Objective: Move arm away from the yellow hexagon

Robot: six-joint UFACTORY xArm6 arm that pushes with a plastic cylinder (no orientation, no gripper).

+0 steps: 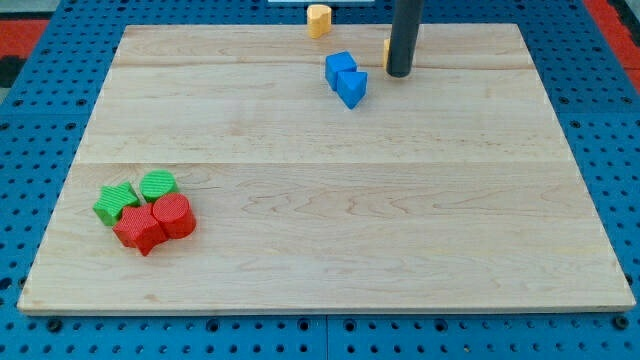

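Note:
My tip [399,73] rests on the wooden board [330,200] near the view's top, right of centre. A yellow block [387,55] shows only as a thin sliver at the rod's left side, touching or nearly touching it, so its shape cannot be made out. A second yellow block [318,20] sits further left, at the board's top edge. A blue cube [340,67] and a blue wedge-shaped block [351,88] lie together just left of my tip, a short gap away.
At the view's lower left is a tight cluster: a green star [116,202], a green round block [158,185], a red star-like block [138,230] and a red cylinder [175,215]. A blue pegboard [40,100] surrounds the board.

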